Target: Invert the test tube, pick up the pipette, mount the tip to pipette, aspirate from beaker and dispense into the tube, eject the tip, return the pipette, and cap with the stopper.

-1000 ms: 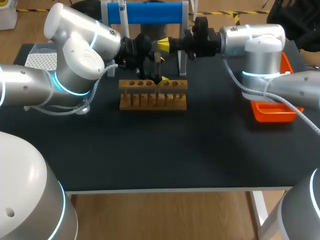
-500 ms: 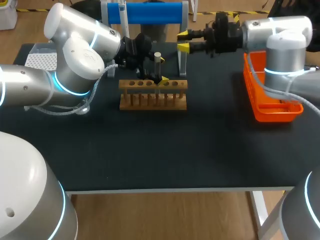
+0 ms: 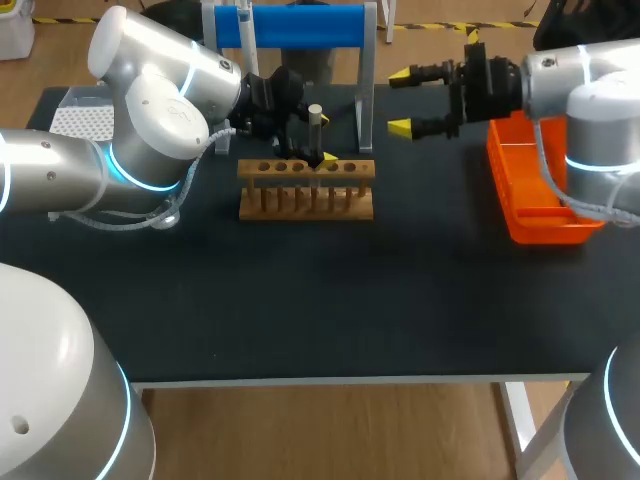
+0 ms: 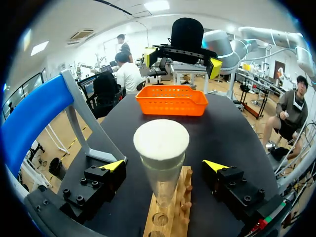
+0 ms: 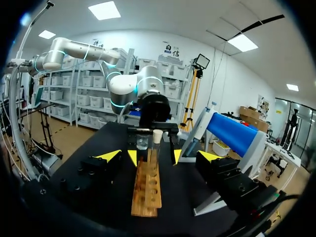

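A wooden rack point(image 3: 306, 188) stands at the table's back middle and holds one upright test tube point(image 3: 315, 130) with a white stopper point(image 4: 161, 140) in its mouth. My left gripper point(image 3: 322, 140) is open, and its yellow fingertips point(image 4: 113, 164) stand to either side of the tube without touching it. Off to the right, beside the orange basket, my right gripper point(image 3: 403, 100) is open with nothing in it. From the right wrist, the rack point(image 5: 147, 190) and the stoppered tube point(image 5: 157, 143) are ahead of the gripper point(image 5: 159, 155). A small beaker point(image 5: 142, 142) stands to the left of the rack. The pipette point(image 3: 245, 30) hangs on the blue stand point(image 3: 300, 25).
An orange basket point(image 3: 540, 190) sits at the right edge of the table, under my right arm. A tip box point(image 3: 80, 120) is at the back left, partly hidden by my left arm. The dark tabletop point(image 3: 330, 300) stretches in front of the rack.
My right gripper has opened, let go of the stopper on the tube and drawn back to the right. The left arm and the tube have stayed put.
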Controlling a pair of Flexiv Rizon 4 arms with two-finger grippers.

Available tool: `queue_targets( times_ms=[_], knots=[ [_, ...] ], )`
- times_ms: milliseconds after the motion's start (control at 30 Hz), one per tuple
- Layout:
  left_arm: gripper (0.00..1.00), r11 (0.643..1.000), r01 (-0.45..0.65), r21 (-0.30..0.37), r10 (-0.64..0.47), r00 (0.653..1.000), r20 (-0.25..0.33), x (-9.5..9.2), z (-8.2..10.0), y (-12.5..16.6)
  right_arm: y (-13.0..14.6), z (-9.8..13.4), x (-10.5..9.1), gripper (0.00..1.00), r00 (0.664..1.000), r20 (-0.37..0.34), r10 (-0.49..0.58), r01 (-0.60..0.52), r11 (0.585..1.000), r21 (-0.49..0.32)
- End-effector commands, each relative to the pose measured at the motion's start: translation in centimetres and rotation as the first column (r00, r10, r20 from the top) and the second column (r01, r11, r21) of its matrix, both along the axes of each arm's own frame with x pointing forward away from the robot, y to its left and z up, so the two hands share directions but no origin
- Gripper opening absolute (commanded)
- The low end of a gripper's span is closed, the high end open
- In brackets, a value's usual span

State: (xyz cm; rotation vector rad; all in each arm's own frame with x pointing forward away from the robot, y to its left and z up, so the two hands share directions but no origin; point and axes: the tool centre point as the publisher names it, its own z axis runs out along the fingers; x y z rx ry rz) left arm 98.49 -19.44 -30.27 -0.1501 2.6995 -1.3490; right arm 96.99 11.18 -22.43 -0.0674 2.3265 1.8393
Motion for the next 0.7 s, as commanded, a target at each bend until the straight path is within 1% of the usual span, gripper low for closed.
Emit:
queue_targets(
  times_ms=[33,467,567,700],
  knots=[
    [1.0,1.0,0.002,-0.001,-0.002,1.0,0.0,0.1,-0.1,0.0,-0.9,-0.5,-0.8,1.0,0.998,0.035,-0.059,0.06,0.998,-0.022],
    [1.0,1.0,0.0,-0.002,0.0,1.0,0.0,0.0,0.0,0.2,-0.9,-0.5,-0.8,1.0,0.998,0.035,-0.059,0.06,0.998,-0.022],
    [1.0,1.0,-0.01,0.022,0.01,1.0,-0.005,-0.1,0.2,0.8,-0.9,-0.5,-0.8,1.0,0.998,0.035,-0.059,0.06,0.998,-0.022],
    [1.0,0.999,-0.024,0.032,0.025,1.0,-0.009,-0.5,0.4,1.6,-0.9,-0.5,-0.8,1.0,0.998,0.035,-0.059,0.06,0.998,-0.022]
  ],
)
